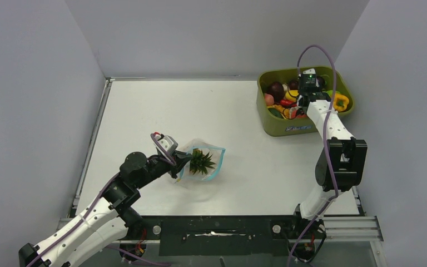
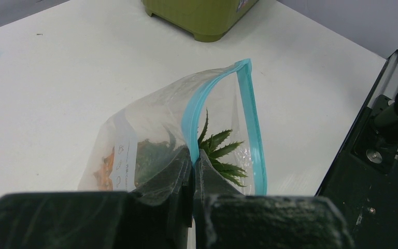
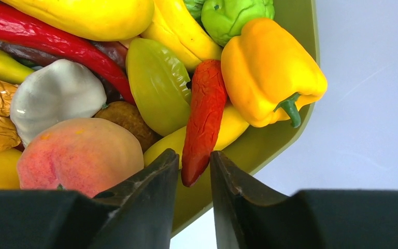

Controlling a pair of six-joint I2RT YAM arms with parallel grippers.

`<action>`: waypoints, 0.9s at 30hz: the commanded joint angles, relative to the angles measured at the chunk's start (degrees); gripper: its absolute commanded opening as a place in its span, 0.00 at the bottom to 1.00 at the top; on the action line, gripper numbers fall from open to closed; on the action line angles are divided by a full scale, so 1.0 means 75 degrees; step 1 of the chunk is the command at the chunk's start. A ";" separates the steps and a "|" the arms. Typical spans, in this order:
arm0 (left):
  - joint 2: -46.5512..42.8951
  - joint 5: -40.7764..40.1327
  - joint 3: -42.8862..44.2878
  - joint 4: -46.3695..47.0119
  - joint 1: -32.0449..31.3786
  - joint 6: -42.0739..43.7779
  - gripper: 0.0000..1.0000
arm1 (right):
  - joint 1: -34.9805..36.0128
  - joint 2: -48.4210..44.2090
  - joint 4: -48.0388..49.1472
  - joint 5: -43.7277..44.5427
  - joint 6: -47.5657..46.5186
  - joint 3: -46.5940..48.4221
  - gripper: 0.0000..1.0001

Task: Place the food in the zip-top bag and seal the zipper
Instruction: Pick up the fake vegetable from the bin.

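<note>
The clear zip-top bag (image 1: 218, 151) lies at the table's middle front, its teal zipper (image 2: 250, 114) standing open in a loop. The orange pineapple (image 2: 103, 168) with its green crown (image 2: 220, 150) is inside it. My left gripper (image 2: 193, 155) is shut on the near zipper edge and holds the mouth up; it also shows in the top view (image 1: 182, 161). My right gripper (image 3: 194, 158) is inside the olive tub (image 1: 289, 127) at the back right, its jaws closed to a narrow gap on the tip of an orange-red chili pepper (image 3: 204, 114).
The tub holds several more toy foods: a yellow bell pepper (image 3: 264, 67), a peach (image 3: 77, 153), a long red chili (image 3: 46, 36), a white garlic (image 3: 57, 96). The tub's wall (image 3: 249, 150) is just below my right fingertips. Grey walls enclose the table.
</note>
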 commanded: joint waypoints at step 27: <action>-0.0237 0.0049 0.0068 0.0171 0.0043 0.0099 0.00 | 0.0391 -0.1074 -0.0592 0.0207 0.0719 0.0578 0.00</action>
